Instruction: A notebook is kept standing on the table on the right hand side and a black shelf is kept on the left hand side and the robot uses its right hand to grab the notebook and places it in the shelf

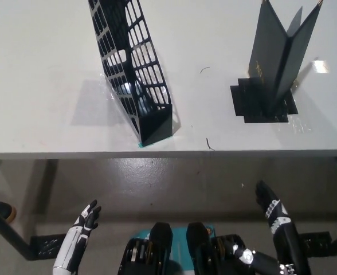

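**Below the desk edge, both my hands empty and the notebook standing far right**

Nearest to me, below the near edge of the desk, my white left hand [87, 216] hangs at the lower left with its fingers spread and nothing in it. At the lower right my black right hand [270, 205] is raised a little higher, its fingers stretched out and pointing toward the desk, also holding nothing. Both hands are over the floor, well short of the desk top.

Beyond them runs the near edge of the white desk [42, 114]. Just past that edge, left of centre, stands the black shelf [135, 69], a narrow openwork file rack with grid sides. Its closed near end sits almost at the desk edge and its length runs away from me toward the far left.

Farther back on the right, well apart from the shelf, the notebook [280, 54] stands upright on its bottom edge, its dark covers fanned open in a V with a lighter page showing between them. It rests on a black patch [254, 106] of stepped outline, stuck flat to the desk. A small dark scrap [210, 144] lies near the desk edge between shelf and notebook.
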`<state>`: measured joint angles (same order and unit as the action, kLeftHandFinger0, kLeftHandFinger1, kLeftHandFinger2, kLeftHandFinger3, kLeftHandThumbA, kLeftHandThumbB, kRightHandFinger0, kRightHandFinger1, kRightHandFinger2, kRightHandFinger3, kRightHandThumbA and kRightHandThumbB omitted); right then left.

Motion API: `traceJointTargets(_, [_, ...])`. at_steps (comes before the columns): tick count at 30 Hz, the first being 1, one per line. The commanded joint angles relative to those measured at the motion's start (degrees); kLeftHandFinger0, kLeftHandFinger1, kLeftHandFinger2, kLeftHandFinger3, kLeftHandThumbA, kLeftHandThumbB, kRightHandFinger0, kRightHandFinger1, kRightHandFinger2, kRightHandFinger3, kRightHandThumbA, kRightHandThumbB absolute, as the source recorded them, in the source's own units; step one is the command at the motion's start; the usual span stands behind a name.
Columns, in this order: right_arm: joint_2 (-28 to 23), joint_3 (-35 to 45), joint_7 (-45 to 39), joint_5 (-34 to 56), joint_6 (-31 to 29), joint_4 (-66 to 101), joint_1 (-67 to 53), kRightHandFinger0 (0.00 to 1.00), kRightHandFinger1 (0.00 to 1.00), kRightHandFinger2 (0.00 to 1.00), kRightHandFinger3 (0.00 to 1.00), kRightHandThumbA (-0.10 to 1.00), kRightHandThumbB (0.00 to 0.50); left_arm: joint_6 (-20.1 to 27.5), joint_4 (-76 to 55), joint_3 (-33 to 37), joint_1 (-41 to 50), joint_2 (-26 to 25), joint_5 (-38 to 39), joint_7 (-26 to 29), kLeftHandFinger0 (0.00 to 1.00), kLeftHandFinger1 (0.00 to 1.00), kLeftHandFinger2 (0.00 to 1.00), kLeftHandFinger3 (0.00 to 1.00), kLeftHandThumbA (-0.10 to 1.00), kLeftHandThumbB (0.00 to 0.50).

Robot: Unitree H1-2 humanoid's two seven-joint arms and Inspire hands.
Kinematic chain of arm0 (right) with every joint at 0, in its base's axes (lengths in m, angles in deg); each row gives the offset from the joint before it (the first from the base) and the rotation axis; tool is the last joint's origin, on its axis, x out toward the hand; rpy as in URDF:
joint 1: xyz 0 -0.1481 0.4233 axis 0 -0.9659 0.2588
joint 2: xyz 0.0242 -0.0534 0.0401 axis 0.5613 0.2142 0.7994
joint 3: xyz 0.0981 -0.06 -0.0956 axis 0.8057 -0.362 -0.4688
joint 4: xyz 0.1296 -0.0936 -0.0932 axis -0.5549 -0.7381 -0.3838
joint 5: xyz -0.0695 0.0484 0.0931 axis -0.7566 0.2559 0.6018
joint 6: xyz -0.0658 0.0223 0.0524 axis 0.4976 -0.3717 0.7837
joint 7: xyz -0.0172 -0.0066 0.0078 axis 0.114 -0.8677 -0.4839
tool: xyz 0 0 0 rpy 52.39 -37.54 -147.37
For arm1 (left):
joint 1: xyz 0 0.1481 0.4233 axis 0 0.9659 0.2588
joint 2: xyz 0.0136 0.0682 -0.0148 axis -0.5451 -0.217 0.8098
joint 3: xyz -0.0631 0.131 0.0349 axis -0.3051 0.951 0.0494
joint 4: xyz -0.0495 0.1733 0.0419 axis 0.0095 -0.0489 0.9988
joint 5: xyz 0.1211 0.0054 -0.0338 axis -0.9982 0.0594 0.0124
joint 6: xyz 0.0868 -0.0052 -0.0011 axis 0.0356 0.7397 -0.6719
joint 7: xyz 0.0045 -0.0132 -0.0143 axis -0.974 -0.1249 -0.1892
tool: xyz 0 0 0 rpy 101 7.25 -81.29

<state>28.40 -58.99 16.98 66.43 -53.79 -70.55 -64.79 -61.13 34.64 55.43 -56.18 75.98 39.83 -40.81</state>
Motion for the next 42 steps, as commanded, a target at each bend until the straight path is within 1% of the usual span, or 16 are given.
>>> traceJointTargets(1, [1.89,1.03,3.17,-9.61,-5.29,8.73,2.84,1.0,1.0,1.0,1.0,1.0,0.182,2.18,-1.38,0.13,0.01,-0.18,0.13,-0.18,1.0,1.0,1.0,1.0,1.0,0.145])
traceJointTargets(3, [2.43,3.35,5.11,-14.06,-2.62,10.67,6.18,1.0,1.0,1.0,1.0,1.0,0.225,2.73,-0.86,0.16,0.01,-0.24,-0.17,0.0,1.0,1.0,1.0,1.0,1.0,0.154])
traceJointTargets(5, [2.58,5.11,5.97,-14.38,-0.67,10.74,9.86,1.0,1.0,1.0,1.0,1.0,0.252,2.92,-0.41,0.23,-0.14,-0.35,-0.74,0.28,1.0,1.0,1.0,1.0,1.0,0.147])
traceJointTargets(6, [2.73,5.52,6.31,-14.33,-0.76,10.46,10.78,1.0,1.0,1.0,1.0,1.0,0.238,2.9,-0.42,0.22,-0.1,-0.41,-0.66,0.18,1.0,1.0,1.0,1.0,1.0,0.148])
traceJointTargets(9, [3.54,7.93,8.35,-16.9,0.65,8.91,15.4,1.0,1.0,1.0,1.0,1.0,0.247,2.74,-0.5,0.25,0.1,-0.51,-0.41,-0.16,1.0,1.0,1.0,1.0,1.0,0.16])
traceJointTargets(10, [4.02,8.81,8.71,-18.0,4.2,8.8,17.15,1.0,1.0,1.0,1.0,1.0,0.299,2.48,-0.95,0.31,0.42,-0.55,-0.24,-0.4,1.0,1.0,1.0,1.0,1.0,0.154])
traceJointTargets(12, [3.47,9.67,7.87,-18.25,7.4,8.36,19.34,1.0,1.0,1.0,1.0,1.0,0.305,2.87,-0.79,0.33,0.48,-0.57,-0.31,-0.36,1.0,1.0,1.0,1.0,1.0,0.145])
traceJointTargets(14, [2.89,10.52,8.63,-18.4,7.54,6.1,21.91,1.0,1.0,1.0,1.0,1.0,0.29,2.54,-0.96,0.33,0.45,-0.53,-0.26,-0.41,1.0,1.0,1.0,1.0,1.0,0.145])
traceJointTargets(15, [2.64,10.91,8.96,-18.42,7.77,4.86,23.04,1.0,1.0,1.0,1.0,1.0,0.291,2.65,-0.87,0.29,0.42,-0.5,-0.06,-0.47,1.0,1.0,1.0,1.0,1.0,0.129])
traceJointTargets(18, [1.94,12.33,10.28,-17.37,8.08,-0.49,26.64,1.0,1.0,1.0,1.0,1.0,0.327,2.22,-1.1,0.34,0.49,-0.46,-0.18,-0.46,1.0,1.0,1.0,1.0,1.0,0.131])
traceJointTargets(22, [1.51,13.88,12.99,-16.75,7.1,-8.49,31.32,1.0,1.0,1.0,1.0,1.0,0.35,3.07,-0.4,0.29,0.33,-0.48,0.23,-0.62,1.0,1.0,1.0,1.0,1.0,0.142])
traceJointTargets(26, [1.23,14.97,14.21,-14.94,6.74,-14.74,34.81,1.0,1.0,1.0,1.0,1.0,0.371,3.37,-0.44,0.27,0.51,-0.41,0.18,-0.49,1.0,1.0,1.0,1.0,1.0,0.131])
traceJointTargets(28, [1.17,15.81,15.6,-14.38,6.27,-18.54,37.11,1.0,1.0,1.0,1.0,1.0,0.383,2.74,-0.69,0.33,0.62,-0.51,-0.12,-0.47,1.0,1.0,1.0,1.0,1.0,0.146])
traceJointTargets(31, [0.99,16.92,17.45,-13.72,6.32,-23.05,39.85,1.0,1.0,1.0,1.0,1.0,0.417,3.22,-0.62,0.34,0.94,-0.26,0.27,-0.54,1.0,1.0,1.0,1.0,1.0,0.14])
traceJointTargets(39, [0.36,19.08,20.86,-11.57,6.49,-32.33,46.18,1.0,1.0,1.0,1.0,1.0,0.426,4.45,0.53,0.47,0.78,-0.38,0.37,-0.7,1.0,1.0,1.0,1.0,1.0,0.14])
traceJointTargets(42, [0.32,20.1,21.83,-10.26,8.21,-35.69,49.0,1.0,1.0,1.0,1.0,1.0,0.456,4.28,0.4,0.37,0.83,-0.15,0.22,-0.34,1.0,1.0,1.0,1.0,1.0,0.138])
